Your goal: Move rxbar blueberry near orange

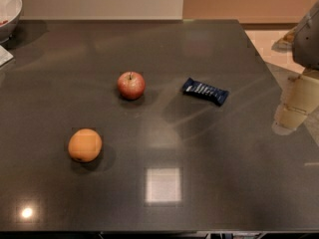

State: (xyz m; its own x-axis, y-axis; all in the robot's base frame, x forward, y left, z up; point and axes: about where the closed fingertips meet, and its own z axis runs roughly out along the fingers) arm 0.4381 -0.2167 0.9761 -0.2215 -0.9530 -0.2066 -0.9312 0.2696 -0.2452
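The rxbar blueberry, a flat dark navy bar with pale lettering, lies on the dark table right of centre. The orange sits at the front left, well apart from the bar. My gripper hangs at the table's right edge, to the right of the bar and a little nearer the front, not touching it and holding nothing that I can see.
A red-and-yellow apple with a stem stands between the bar and the orange, nearer the back. A white bowl sits at the far left corner. The table's right edge runs just under my arm.
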